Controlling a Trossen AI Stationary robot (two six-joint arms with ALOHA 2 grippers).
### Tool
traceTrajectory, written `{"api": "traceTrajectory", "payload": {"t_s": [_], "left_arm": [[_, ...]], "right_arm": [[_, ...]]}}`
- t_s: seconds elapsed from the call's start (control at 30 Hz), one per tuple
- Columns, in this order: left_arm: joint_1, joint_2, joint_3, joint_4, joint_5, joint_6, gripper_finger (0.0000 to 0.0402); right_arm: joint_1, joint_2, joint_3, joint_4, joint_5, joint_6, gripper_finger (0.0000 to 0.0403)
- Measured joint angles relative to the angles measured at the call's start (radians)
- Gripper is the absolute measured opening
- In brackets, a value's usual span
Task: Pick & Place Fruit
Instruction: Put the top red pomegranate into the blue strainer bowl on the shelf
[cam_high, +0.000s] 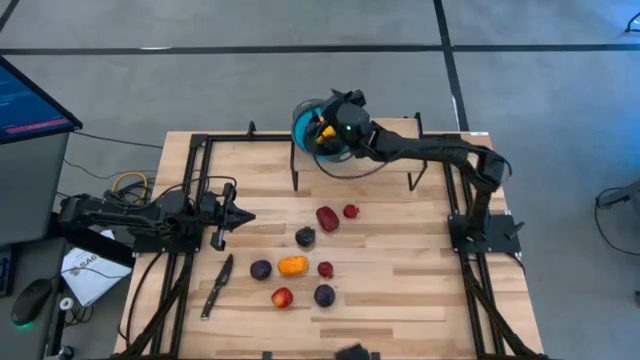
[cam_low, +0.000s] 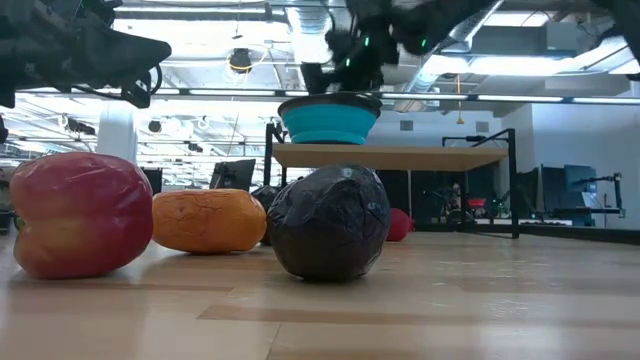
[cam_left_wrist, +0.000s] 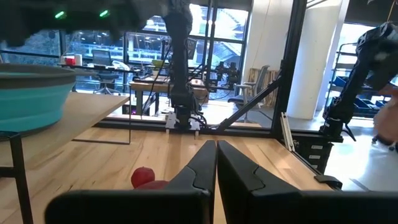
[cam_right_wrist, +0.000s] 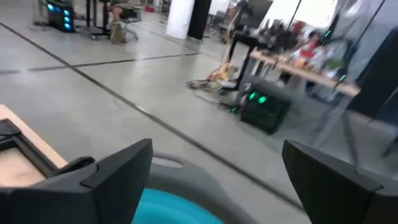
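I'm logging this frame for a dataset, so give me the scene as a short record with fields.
right gripper: open, over the teal bowl
left gripper: shut, idle at the table's left side
bowl location: on a raised shelf at the table's far edge
fruit on table: eight, among them an orange piece, a red-and-yellow piece and a dark purple piece
knife: lying left of the fruit

I see teal bowl | orange fruit | red-yellow fruit | dark purple fruit | black knife | light wood table
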Motion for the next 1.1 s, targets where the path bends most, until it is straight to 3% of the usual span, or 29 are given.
{"api": "traceTrajectory", "payload": {"t_s": [0.2, 0.37, 0.6, 0.83, 0.97, 1.1], "left_arm": [[0.000, 0.000, 0.000, 0.013, 0.000, 0.000, 0.0008], [0.000, 0.000, 0.000, 0.019, 0.000, 0.000, 0.0008], [0.000, 0.005, 0.000, 0.083, -0.013, 0.009, 0.0008], [0.000, 0.186, 0.057, 0.083, -0.065, 0.009, 0.0008], [0.000, 0.328, 0.081, 0.121, -0.072, 0.010, 0.0008], [0.000, 0.452, 0.087, 0.222, -0.074, 0.004, 0.0008]], "right_arm": [[0.140, -0.150, -0.081, -0.087, 0.037, -0.155, 0.0306], [0.278, -0.321, -0.271, -0.141, 0.038, -0.116, 0.0289], [0.550, -0.534, -0.576, -0.188, 0.037, 0.184, 0.0286], [0.788, -0.547, -0.733, -0.328, 0.033, 0.603, 0.0286], [0.820, -0.496, -0.836, -0.360, 0.025, 0.830, 0.0286], [0.761, -0.463, -0.952, -0.282, -0.027, 0.895, 0.0286]]}}
